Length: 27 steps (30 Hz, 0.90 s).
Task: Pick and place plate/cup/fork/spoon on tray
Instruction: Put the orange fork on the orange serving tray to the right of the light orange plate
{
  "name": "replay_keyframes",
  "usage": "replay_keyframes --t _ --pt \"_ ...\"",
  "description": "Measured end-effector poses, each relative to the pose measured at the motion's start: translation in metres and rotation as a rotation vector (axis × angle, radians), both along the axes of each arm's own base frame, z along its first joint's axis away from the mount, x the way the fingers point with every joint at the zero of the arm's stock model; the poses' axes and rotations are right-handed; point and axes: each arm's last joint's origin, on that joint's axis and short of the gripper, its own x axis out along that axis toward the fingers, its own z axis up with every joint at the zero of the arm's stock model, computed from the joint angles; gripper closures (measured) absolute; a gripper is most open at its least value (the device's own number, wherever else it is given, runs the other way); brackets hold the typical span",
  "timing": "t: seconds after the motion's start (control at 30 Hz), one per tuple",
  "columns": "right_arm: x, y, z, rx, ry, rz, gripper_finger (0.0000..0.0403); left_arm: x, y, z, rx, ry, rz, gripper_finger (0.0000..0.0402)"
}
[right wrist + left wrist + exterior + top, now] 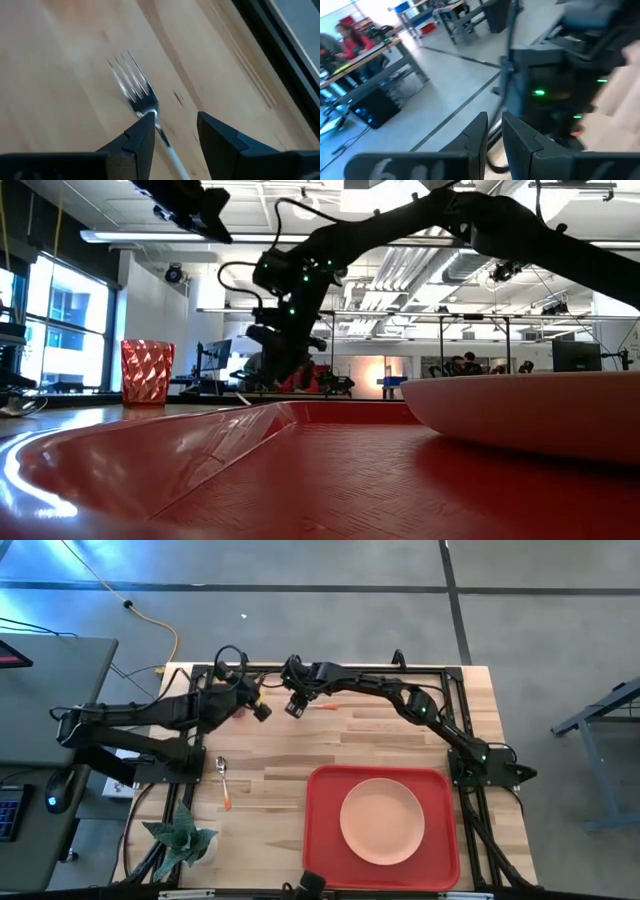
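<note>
The fork (136,90) lies flat on the wooden table near its far edge, and its orange handle (327,706) points toward the right. My right gripper (175,130) (295,706) is open, with one finger on each side of the fork's neck. My left gripper (262,711) (495,132) hovers just to its left, nearly shut. The cup (147,370) stands upright on the table. The spoon (224,780) lies at the left. The plate (382,820) rests on the red tray (325,840). My right gripper slants down from above over the fork's neck (159,129), just behind the tines, with its fingers across the fork. One fingertip (142,131) shows right beside the neck, and I cannot tell whether it touches. The fork lies flat on the table.
A small potted plant (182,840) stands at the table's near left corner. Dark frame rails (440,675) run along the far and right edges. Bare wood (300,745) lies between the fork and the tray.
</note>
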Motion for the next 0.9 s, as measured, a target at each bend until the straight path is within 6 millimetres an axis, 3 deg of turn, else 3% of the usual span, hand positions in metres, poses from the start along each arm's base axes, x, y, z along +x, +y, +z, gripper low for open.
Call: replay_keyframes --t 0.43,0.9 --pt "-0.01 0.005 -0.008 -0.007 0.179 0.402 0.0265 0.013 0.046 -0.017 -0.043 0.073 0.017 0.0355" --pt "-0.018 -0.019 -0.016 -0.091 0.225 0.686 0.0265 0.01 0.06 -0.015 -0.025 0.065 0.028 0.0355"
